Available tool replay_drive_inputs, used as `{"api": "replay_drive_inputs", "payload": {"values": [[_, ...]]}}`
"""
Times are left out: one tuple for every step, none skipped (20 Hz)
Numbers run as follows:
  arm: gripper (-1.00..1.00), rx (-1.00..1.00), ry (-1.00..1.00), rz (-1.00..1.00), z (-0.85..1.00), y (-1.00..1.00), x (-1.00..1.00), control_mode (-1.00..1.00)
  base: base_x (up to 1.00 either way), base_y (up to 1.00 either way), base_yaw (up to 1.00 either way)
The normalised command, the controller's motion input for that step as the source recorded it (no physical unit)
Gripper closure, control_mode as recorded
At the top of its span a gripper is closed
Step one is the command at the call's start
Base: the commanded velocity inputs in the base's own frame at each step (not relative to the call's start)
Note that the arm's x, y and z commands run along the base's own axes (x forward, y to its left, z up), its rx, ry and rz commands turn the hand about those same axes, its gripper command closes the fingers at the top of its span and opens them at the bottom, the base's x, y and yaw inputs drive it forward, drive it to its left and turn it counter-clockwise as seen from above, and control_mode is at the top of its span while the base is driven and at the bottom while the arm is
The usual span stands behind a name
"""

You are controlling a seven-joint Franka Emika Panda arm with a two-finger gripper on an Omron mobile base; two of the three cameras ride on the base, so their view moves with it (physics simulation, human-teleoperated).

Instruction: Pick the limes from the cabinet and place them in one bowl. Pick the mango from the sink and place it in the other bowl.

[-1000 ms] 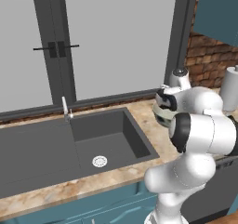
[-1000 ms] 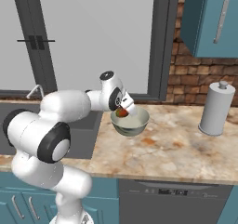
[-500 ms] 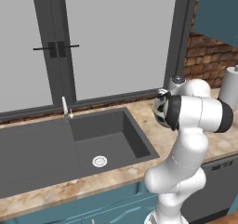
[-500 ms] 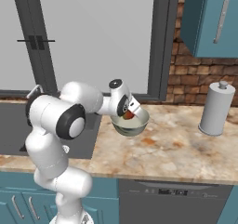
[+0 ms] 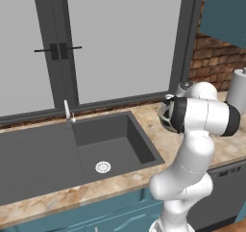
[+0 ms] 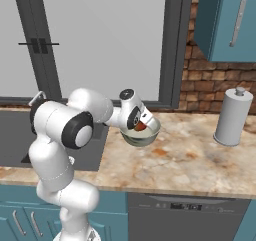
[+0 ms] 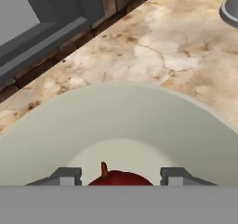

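Hovering over the pale grey bowl [image 6: 141, 132] near the counter's [image 6: 190, 160] back edge, our gripper [image 7: 120, 177] is clamped on the mango [image 7: 120, 178], inside the bowl's rim. We judge release is left, then both limes.

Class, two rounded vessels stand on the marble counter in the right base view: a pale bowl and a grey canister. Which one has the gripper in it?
The pale bowl, beside the sink; the gripper holds the mango in it. The grey canister stands apart, near the brick wall.
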Motion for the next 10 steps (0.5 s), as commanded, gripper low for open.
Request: {"api": "replay_drive_inputs", "payload": {"values": [[-1.00, 0.01, 0.00, 0.00, 0.15, 0.00, 0.08, -1.00, 0.00, 0.00, 0.00], [-1.00, 0.01, 0.00, -0.01, 0.16, 0.00, 0.12, -1.00, 0.00, 0.00, 0.00], [-1.00, 0.01, 0.00, -0.01, 0.17, 0.00, 0.17, -1.00, 0.00, 0.00, 0.00], [-1.00, 0.01, 0.00, -0.01, 0.19, 0.00, 0.20, -1.00, 0.00, 0.00, 0.00], [-1.00, 0.00, 0.00, -0.02, 0.18, 0.00, 0.24, -1.00, 0.00, 0.00, 0.00], [-1.00, 0.01, 0.00, -0.02, 0.21, 0.00, 0.26, -1.00, 0.00, 0.00, 0.00], [-1.00, 0.01, 0.00, -0.02, 0.20, 0.00, 0.28, -1.00, 0.00, 0.00, 0.00], [-1.00, 0.02, 0.00, -0.02, 0.34, 0.00, 0.21, -1.00, 0.00, 0.00, 0.00], [-1.00, 0.04, 0.05, -0.02, 0.68, 0.00, 0.00, -1.00, 0.00, 0.00, 0.00], [-1.00, 0.03, 0.00, 0.00, 0.87, 0.00, -0.23, -1.00, 0.00, 0.00, 0.00]]}}
